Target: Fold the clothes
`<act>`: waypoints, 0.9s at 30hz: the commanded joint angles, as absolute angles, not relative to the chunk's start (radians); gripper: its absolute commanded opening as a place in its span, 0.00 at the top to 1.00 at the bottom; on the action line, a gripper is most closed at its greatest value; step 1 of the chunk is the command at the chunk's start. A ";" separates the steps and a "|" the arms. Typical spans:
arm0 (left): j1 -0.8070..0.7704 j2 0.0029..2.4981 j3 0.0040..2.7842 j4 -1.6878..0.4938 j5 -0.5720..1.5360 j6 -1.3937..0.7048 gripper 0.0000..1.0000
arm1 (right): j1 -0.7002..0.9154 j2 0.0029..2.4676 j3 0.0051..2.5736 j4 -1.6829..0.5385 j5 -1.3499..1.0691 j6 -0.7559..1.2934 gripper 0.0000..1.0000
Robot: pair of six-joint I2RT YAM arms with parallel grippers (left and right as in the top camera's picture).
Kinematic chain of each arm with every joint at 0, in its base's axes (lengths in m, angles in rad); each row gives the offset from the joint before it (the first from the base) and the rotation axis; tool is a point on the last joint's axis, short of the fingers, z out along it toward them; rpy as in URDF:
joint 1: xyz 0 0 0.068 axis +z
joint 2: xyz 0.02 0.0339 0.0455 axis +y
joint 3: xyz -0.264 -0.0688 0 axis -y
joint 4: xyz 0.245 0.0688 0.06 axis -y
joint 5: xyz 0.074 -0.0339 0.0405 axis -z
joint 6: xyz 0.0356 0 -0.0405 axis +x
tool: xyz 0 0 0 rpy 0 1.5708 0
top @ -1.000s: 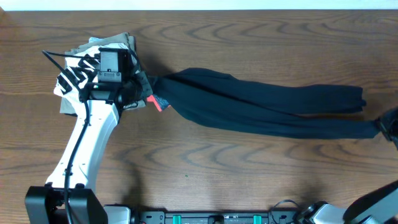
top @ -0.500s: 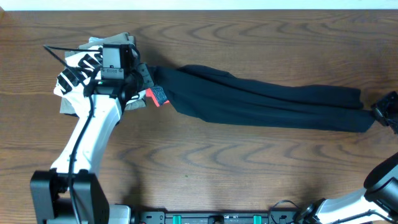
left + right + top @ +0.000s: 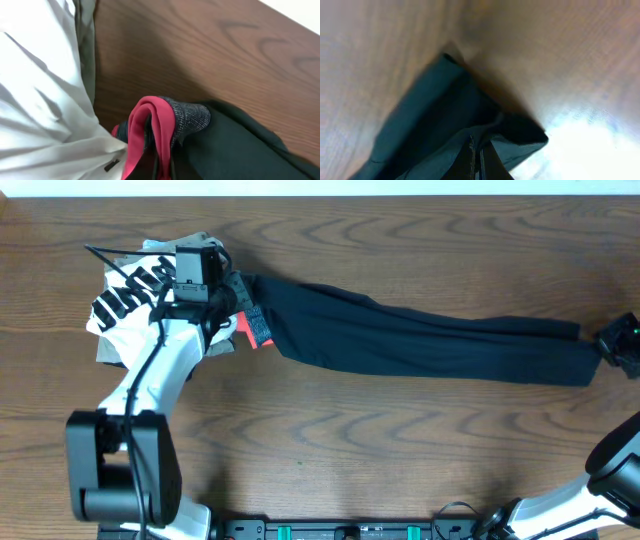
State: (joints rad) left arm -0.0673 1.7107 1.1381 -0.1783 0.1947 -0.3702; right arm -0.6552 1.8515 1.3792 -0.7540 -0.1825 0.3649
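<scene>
The clothes, long black leggings (image 3: 420, 342), lie stretched across the table from left to right. My left gripper (image 3: 232, 305) is shut on the waistband end, where grey fabric and a coral-red edge (image 3: 150, 135) bunch up between the jaws. My right gripper (image 3: 610, 345) is shut on the leg-cuff end (image 3: 470, 130) at the far right edge of the table. The fabric between the two grippers is pulled nearly straight and rests on the wood.
A white shirt with black lettering (image 3: 125, 295) lies under and beside my left arm, on a khaki folded garment (image 3: 200, 245). In the left wrist view the white shirt (image 3: 40, 100) fills the left side. The table's far edge (image 3: 320, 192) runs along the top.
Both grippers have moved toward the far side, drawing the leggings with them. The bunched folds near the waistband have flattened.
</scene>
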 commanded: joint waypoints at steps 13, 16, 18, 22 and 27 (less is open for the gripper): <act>-0.065 1.856 1.134 0.076 0.171 -0.376 0.47 | -0.559 2.017 1.407 -0.511 -0.206 0.579 0.80; -0.065 1.855 1.134 0.029 0.176 -0.375 0.48 | -0.564 2.048 1.407 -0.537 -0.214 0.542 0.68; -0.065 1.849 1.134 -0.018 0.213 -0.359 0.48 | -0.567 2.050 1.407 -0.567 -0.210 0.492 0.64; -0.065 1.834 1.134 -0.122 0.320 -0.304 0.54 | -0.573 2.037 1.408 -0.633 -0.214 0.398 0.60; -0.065 1.812 1.134 -0.200 0.331 -0.230 0.56 | -0.573 2.003 1.408 -0.712 -0.230 0.329 0.60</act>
State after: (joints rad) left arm -0.0673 1.8492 1.1378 -0.1818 0.2939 -0.3012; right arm -0.5655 2.0521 1.3952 -0.6949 -0.2111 0.4042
